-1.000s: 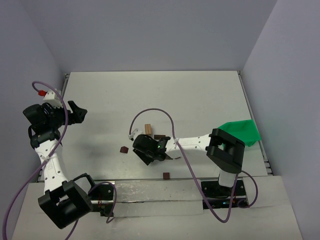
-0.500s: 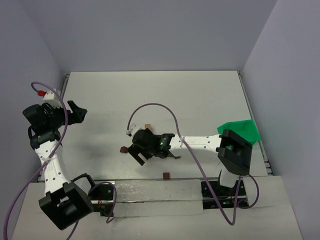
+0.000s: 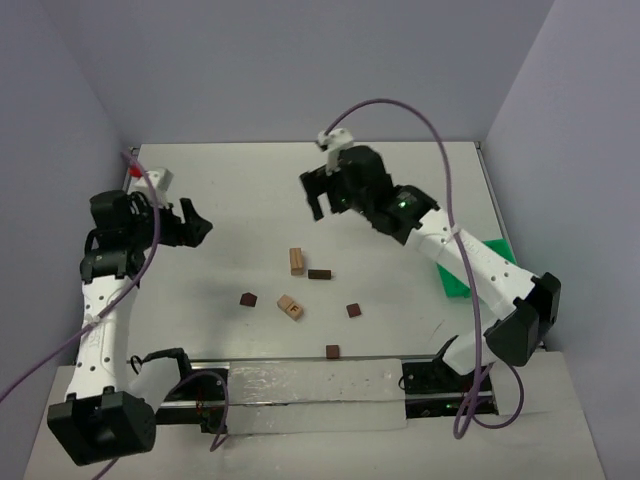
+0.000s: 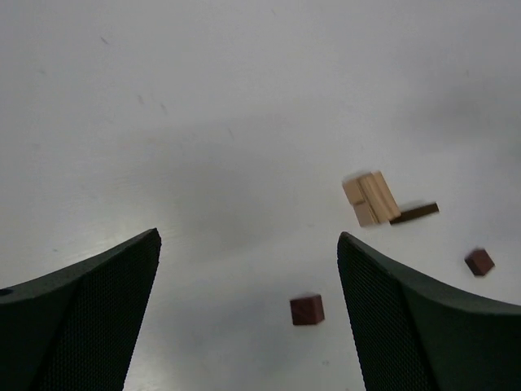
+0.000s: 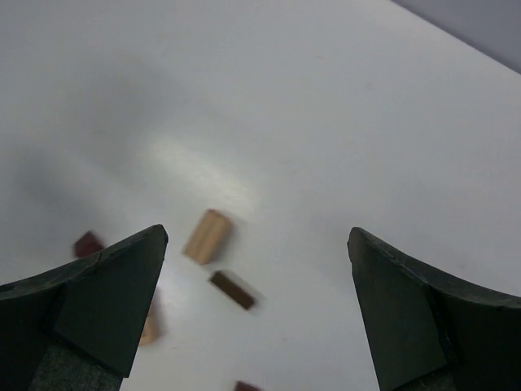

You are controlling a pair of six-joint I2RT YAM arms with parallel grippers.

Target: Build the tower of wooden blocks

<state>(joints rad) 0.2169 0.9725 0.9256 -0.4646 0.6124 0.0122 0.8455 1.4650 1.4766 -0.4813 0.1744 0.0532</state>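
White counter spans the enclosure between pale lilac walls. The wood block tower is not assembled: its pieces lie apart on the middle of the counter, each flat on the surface and none resting on another.

1. Nearest the arm bases lies the front dark cube, by itself close to the near edge.
2. One row farther back, from left to right, lie the left dark cube, the tan cube and the right dark cube. None of the three touches another.
3. Behind that row lies the dark brick. The tan brick lies just beside it to the left, its long side running away from the bases.
4. The green bin sits at the right edge of the counter, partly covered by the right arm.
5. The left hand hangs over the left side of the counter, well apart from the blocks. Its fingers are spread wide with nothing between them.
6. The right hand is farthest back, raised above the counter beyond the tan brick. Its fingers are likewise spread and hold nothing.
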